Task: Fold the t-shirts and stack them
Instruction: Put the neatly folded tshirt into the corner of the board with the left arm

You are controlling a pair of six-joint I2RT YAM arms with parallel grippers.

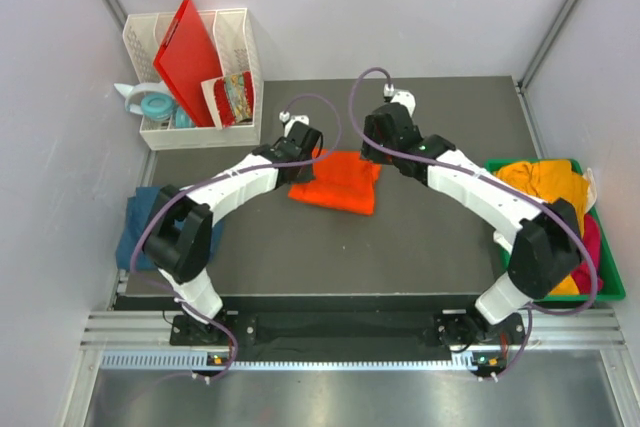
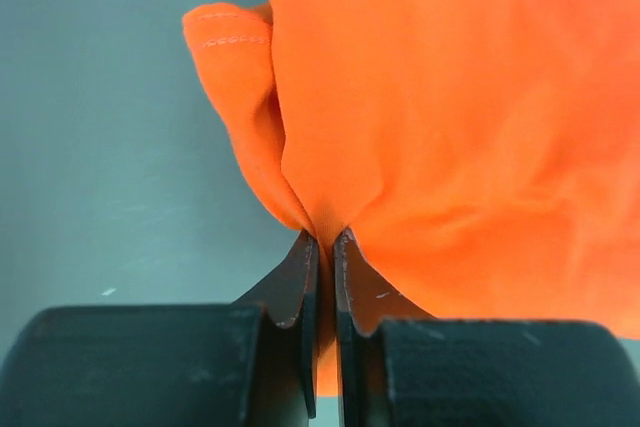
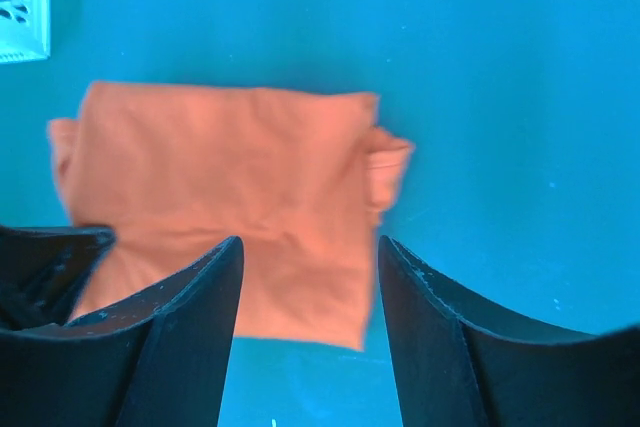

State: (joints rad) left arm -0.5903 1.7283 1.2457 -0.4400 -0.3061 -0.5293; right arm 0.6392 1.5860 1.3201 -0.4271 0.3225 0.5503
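orange shirt: folded, lifted over mid-desk | left fingers: pressed together, pinching the orange shirt's edge, cloth bunched at the tips | right fingers: spread, holding nothing, above the orange shirt | teal shirt: at desk's left edge | yellow shirt, pink shirt: heaped in green bin, right

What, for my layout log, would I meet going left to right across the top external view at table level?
dark teal-blue t-shirt → orange t-shirt → green bin, with the mustard-yellow t-shirt heaped in it
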